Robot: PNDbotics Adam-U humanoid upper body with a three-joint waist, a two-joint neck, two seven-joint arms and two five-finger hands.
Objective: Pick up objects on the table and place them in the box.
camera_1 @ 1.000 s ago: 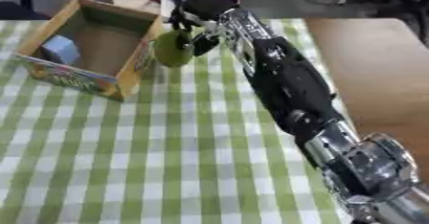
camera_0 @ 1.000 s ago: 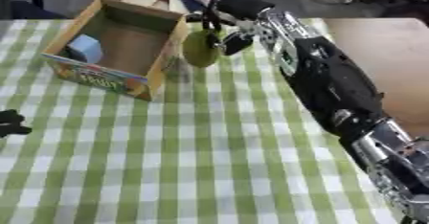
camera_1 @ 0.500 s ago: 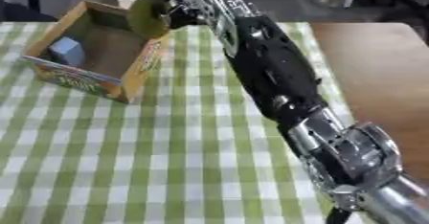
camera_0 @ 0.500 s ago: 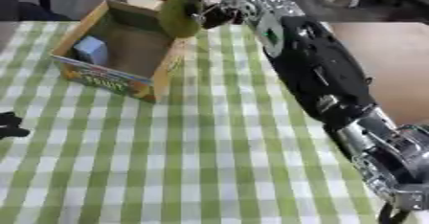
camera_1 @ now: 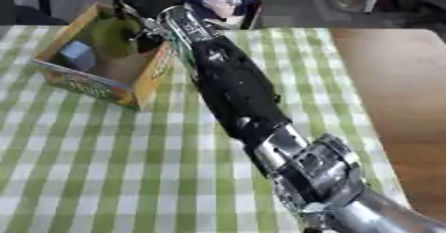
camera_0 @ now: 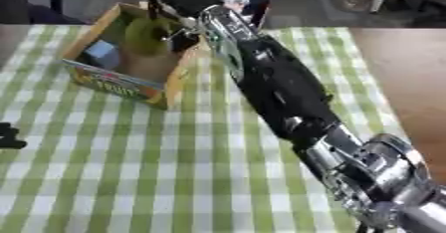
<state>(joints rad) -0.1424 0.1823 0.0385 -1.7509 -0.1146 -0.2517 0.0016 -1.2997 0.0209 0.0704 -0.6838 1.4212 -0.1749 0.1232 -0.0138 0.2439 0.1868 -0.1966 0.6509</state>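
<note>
The green-and-white checked cloth (camera_0: 131, 167) covering the surface is matt woven fabric. The open yellow box (camera_0: 170, 80) is printed cardboard with a plain brown interior. The right arm (camera_0: 287, 97) combines black plastic shells with polished, glossy silver metal joints.

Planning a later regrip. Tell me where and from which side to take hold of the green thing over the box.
Take the green thing at its rounded middle, coming from above. It hangs inside the open top of the box, whose walls block the sides, and the right hand already meets it from the right side. A grey-blue block lies beside it.
</note>
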